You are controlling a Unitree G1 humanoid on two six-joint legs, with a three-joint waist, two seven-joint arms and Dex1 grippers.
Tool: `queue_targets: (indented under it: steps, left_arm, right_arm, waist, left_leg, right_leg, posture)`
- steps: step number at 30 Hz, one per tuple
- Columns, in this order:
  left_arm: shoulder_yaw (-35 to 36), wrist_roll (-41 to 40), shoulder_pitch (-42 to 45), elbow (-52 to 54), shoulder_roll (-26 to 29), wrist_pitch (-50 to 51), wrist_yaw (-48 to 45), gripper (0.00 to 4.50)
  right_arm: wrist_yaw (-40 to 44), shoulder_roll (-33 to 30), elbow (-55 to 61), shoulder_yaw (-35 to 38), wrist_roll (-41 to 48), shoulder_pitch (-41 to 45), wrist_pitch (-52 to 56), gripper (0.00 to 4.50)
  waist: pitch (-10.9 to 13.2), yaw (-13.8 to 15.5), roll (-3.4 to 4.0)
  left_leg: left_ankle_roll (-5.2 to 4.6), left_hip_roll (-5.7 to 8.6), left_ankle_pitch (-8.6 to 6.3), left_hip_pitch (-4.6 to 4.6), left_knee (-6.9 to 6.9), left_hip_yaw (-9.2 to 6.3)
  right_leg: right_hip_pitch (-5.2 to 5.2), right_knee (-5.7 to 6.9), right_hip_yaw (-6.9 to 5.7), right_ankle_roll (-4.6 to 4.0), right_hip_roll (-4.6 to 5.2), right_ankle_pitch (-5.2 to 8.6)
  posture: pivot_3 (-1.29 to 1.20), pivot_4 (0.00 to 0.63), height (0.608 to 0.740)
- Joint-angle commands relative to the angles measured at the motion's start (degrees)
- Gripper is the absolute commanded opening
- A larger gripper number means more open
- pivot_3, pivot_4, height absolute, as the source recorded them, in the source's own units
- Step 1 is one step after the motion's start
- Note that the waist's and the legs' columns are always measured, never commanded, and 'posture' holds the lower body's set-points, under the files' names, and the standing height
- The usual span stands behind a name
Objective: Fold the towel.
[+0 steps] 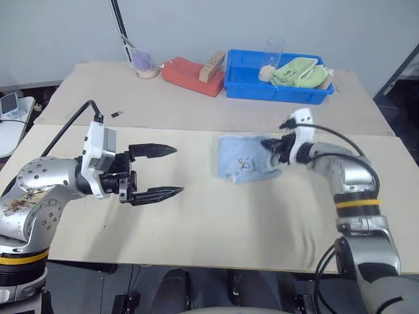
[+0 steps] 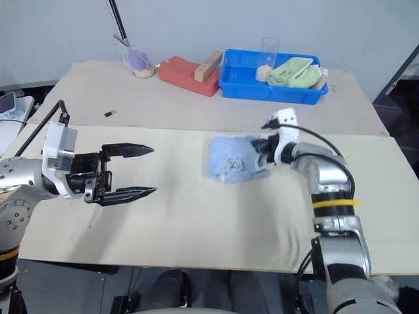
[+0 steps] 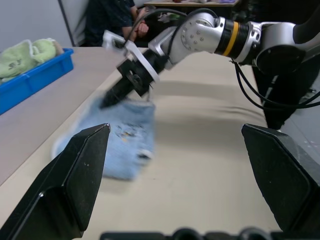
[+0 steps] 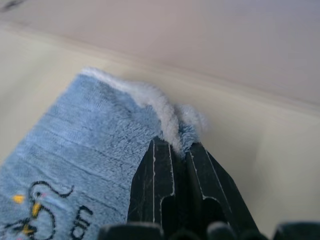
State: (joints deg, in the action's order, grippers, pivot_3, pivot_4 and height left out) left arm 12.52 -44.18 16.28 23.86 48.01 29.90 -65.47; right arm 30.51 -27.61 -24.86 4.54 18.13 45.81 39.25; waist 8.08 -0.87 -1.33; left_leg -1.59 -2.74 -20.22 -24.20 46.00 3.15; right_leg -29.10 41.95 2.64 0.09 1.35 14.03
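Right gripper (image 1: 273, 148): fingers pinched together on the right corner of the towel (image 1: 242, 159), which is held up off the table (image 1: 196, 222). Left gripper (image 1: 171, 171): jaws wide apart, holding nothing, held above the table well left of the towel. Far edge: blue bin (image 1: 278, 88) with a green cloth (image 1: 300, 72) and a clear cup (image 1: 273, 55); red block (image 1: 192, 76) beside it.

Left wrist view: black fingers (image 3: 75, 175) spread wide; towel (image 3: 122, 137) beyond, the right gripper at its edge.

Right wrist view: fingers (image 4: 160, 192) closed on the towel's whitish hem.
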Motion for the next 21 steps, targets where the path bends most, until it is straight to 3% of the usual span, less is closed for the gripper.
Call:
queue_targets:
  steps: [1, 4, 12, 15, 17, 21]
  left_arm:
    - [0.93, 0.07, 2.03, -0.44, 0.67, 0.42, 1.91, 4.50]
    - [0.38, 0.95, 2.87, -1.65, 1.00, 1.19, 3.23, 4.50]
    - [0.98, 3.84, 2.47, -3.00, 0.18, -0.36, 6.19, 4.50]
    - [0.57, 9.24, 1.63, -4.45, 0.95, -2.01, 9.54, 4.50]
    - [0.82, 13.54, 0.29, -6.21, 2.61, -1.47, 12.59, 4.50]
    - [5.75, 16.50, -8.01, -6.10, 6.84, -0.87, 12.12, 4.50]
  right_arm:
    - [-6.09, 0.59, -6.59, 4.29, -1.48, 2.57, -4.46, 0.06]
    - [-7.77, 1.39, -9.39, 5.93, -1.06, 2.66, -3.21, 0.06]
    - [-8.65, 1.31, -5.22, 9.46, 0.51, 2.19, -2.72, 2.91]
    - [-6.81, 0.08, 0.10, 10.48, 1.97, 1.49, -1.10, 3.94]
    - [1.38, -4.62, 8.49, 7.38, 2.54, -1.77, -1.43, 4.46]
    - [19.96, -18.01, 23.28, 1.93, 2.61, -11.53, -6.77, 4.46]
  waist:
    - [0.00, -0.02, 0.00]
    - [0.00, -0.19, 0.00]
    - [0.00, -0.75, 0.00]
    - [0.00, -1.06, 0.00]
    - [0.01, -0.93, 0.01]
    - [0.02, -0.60, 0.04]
  left_leg:
    - [0.00, 0.00, 0.00, -0.01, 0.00, 0.00]
    - [0.00, 0.01, 0.00, -0.07, 0.01, 0.01]
    - [0.00, 0.00, 0.00, -0.19, 0.03, 0.02]
    - [0.00, 0.00, 0.00, -0.19, 0.02, 0.02]
    - [0.00, 0.00, 0.00, -0.20, 0.02, 0.00]
    - [-0.03, 0.01, -0.02, -0.19, -0.03, -0.05]
  right_leg:
    - [-0.01, 0.01, 0.00, -0.02, 0.00, 0.00]
    - [-0.05, 0.03, 0.02, -0.04, 0.00, -0.01]
    - [-0.22, 0.10, 0.07, -0.05, 0.01, -0.02]
    - [-0.23, 0.11, 0.06, -0.05, 0.00, -0.02]
    - [-0.23, 0.11, 0.06, -0.05, 0.00, -0.02]
    - [-0.23, 0.04, 0.01, 0.06, 0.07, 0.05]
  posture:
    - [0.00, 0.150, 0.661]
    - [0.00, 0.150, 0.661]
    - [0.00, 0.150, 0.661]
    - [0.00, 0.150, 0.661]
    - [0.00, 0.150, 0.661]
    - [0.00, 0.150, 0.661]
